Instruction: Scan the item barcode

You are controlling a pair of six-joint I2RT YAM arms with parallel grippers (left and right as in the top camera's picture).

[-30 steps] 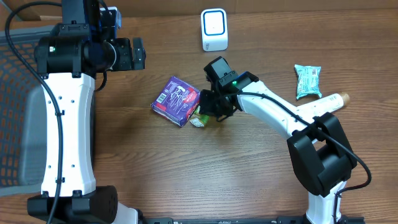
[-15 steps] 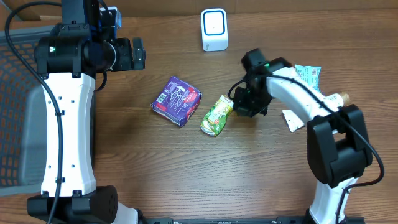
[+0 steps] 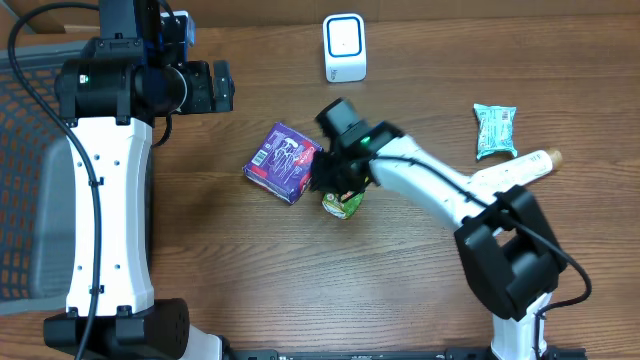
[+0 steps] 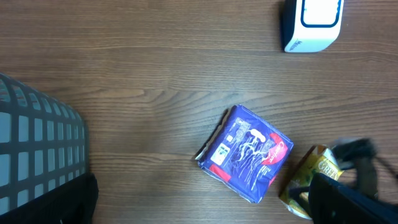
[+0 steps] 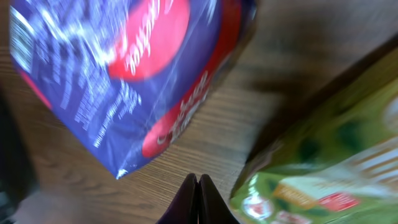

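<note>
Right gripper seen pressed shut, nothing pinched, set between purple snack packet and green pouch (both laid on wooden table); white barcode scanner stood well apart.

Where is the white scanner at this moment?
In the overhead view, the white scanner stands at top centre, beyond and slightly right of the purple packet.

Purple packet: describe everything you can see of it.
The purple packet is a glossy wrapper, purple with red patches and white print, plus a white panel near its left end. It lies flat on the wooden table, turned at an angle. The shut right gripper points down beside its right edge; contact cannot be told. A strip of wood separates it from the green pouch.
</note>
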